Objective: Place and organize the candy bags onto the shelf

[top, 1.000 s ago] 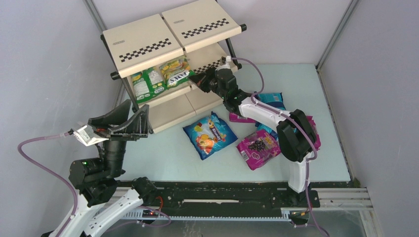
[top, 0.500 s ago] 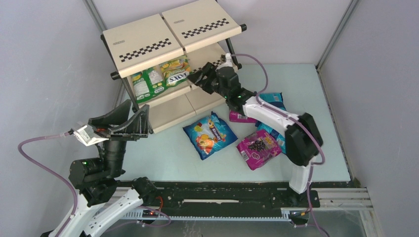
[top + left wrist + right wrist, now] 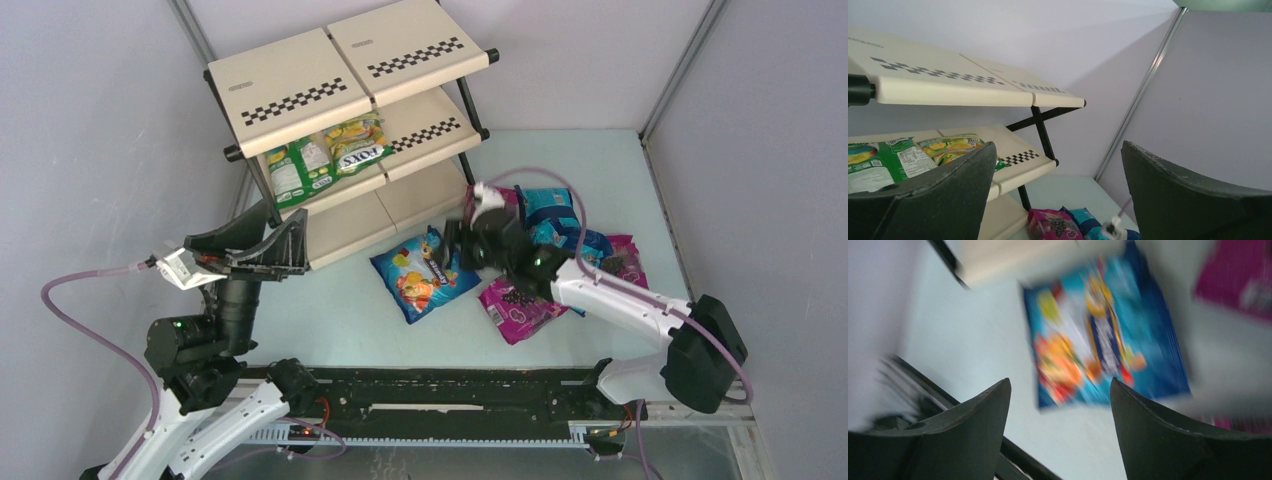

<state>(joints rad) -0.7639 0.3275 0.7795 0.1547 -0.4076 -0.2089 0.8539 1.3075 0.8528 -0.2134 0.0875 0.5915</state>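
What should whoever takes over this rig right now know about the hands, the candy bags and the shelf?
Left hand: open, empty, raised beside the shelf.
Right hand: open, empty, above the blue fruit bag; its wrist view is blurred.
Done: two green-yellow bags lie on the left half of the middle tier.
Left: the blue fruit bag and the pile of magenta and teal bags, all on the table in front and right of the shelf.
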